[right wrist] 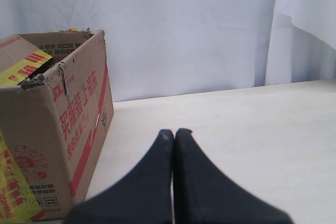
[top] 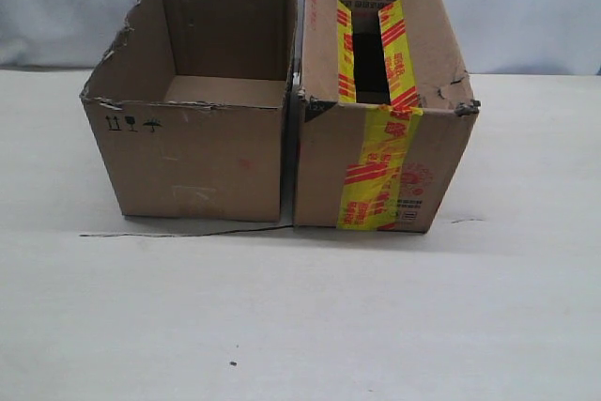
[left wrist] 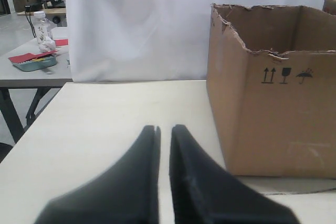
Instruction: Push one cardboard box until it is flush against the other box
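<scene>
Now the cardboard box (top: pixel 380 171) stands just beside the other box (top: pixel 192 161). The left gripper (left wrist: pixel 164 128) and right gripper (right wrist: pixel 174 131) are clenched, holding nothing.

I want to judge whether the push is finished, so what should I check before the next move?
1. cardboard box upright on the table: ok.
2. other box upright, top open: ok.
3. Boxes flush: upper edges appear to meet, a thin dark slit shows lower down: cannot tell.
4. left gripper off the other box, fingers all but together: ok.
5. right gripper off the cardboard box, fingers together: ok.
6. thin dark line on the table at the other box's base, snag or not: cannot tell.
</scene>
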